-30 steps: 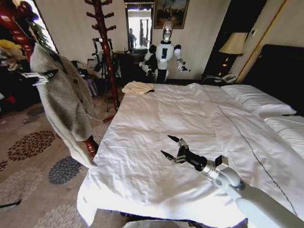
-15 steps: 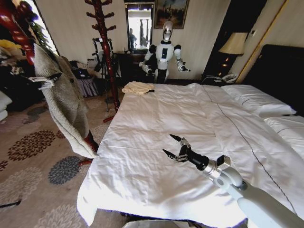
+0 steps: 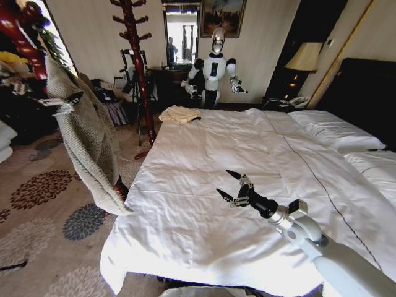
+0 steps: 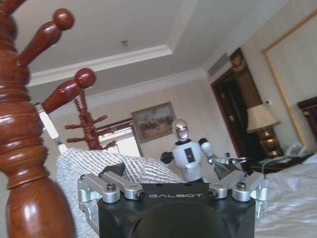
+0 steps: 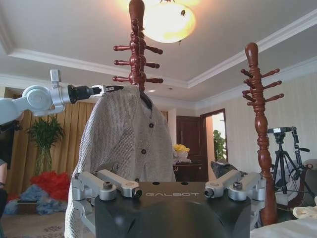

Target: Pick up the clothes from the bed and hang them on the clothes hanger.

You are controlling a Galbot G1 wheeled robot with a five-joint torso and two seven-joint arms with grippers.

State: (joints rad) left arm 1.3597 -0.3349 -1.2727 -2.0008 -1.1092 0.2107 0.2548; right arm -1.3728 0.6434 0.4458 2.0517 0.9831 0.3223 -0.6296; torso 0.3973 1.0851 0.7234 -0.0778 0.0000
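Observation:
The grey-beige knit clothes (image 3: 86, 142) hang at the left, off the bed (image 3: 247, 154), on the near reddish coat stand (image 3: 21, 37). In the right wrist view the clothes (image 5: 129, 139) drape from a black clothes hanger (image 5: 147, 102) showing at the neck, up against the stand (image 5: 137, 44). My left gripper (image 3: 69, 102) is at the garment's shoulder with its fingers spread open; from the right wrist it shows as the left gripper (image 5: 115, 89) beside that shoulder. My right gripper (image 3: 224, 183) hovers open and holding nothing over the white duvet.
A folded cream-yellow cloth (image 3: 179, 114) lies on the bed's far corner. A second coat stand (image 3: 137, 62) and a tripod stand beyond the bed's left side. Another white robot (image 3: 215, 68) is by the far wall. A lamp (image 3: 305, 57) and pillows (image 3: 334, 131) are at the right.
The hanging clothes have swung and turned edge-on, looking narrower. The left gripper has shifted slightly right at the shoulder. The right gripper has drifted a little right and up over the duvet.

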